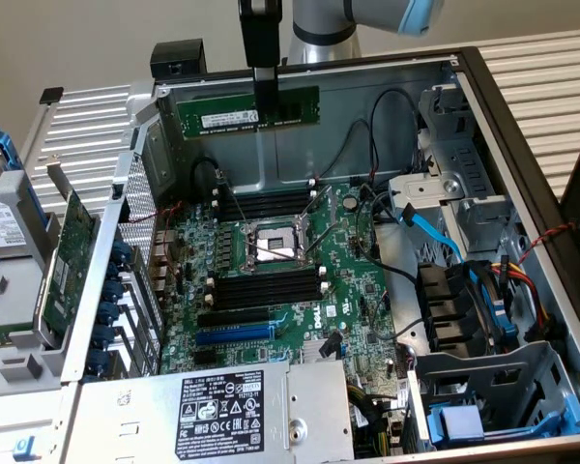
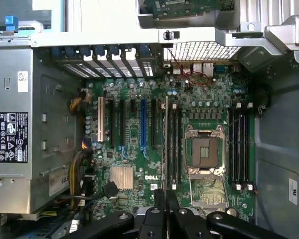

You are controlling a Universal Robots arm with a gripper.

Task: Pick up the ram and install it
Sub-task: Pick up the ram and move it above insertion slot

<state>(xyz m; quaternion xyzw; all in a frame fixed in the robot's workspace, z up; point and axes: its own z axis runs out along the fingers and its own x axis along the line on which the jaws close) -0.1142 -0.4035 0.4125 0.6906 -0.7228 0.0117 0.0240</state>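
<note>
Ram (image 1: pixel 213 116): thin, flat green board stick with a white label strip, hanging level over the motherboard in the open metal case (image 1: pixel 367 97). Gripper (image 1: pixel 265 101) points straight down, its black fingers pinching the stick's middle.

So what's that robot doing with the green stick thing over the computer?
The robot's gripper is pinching the ram, that long green stick, and holding it in the air above the open computer case. Below it lies the motherboard with its black memory slots on either side of the processor socket. The ram is not in any slot yet, so it has been picked up but not put in.
</note>
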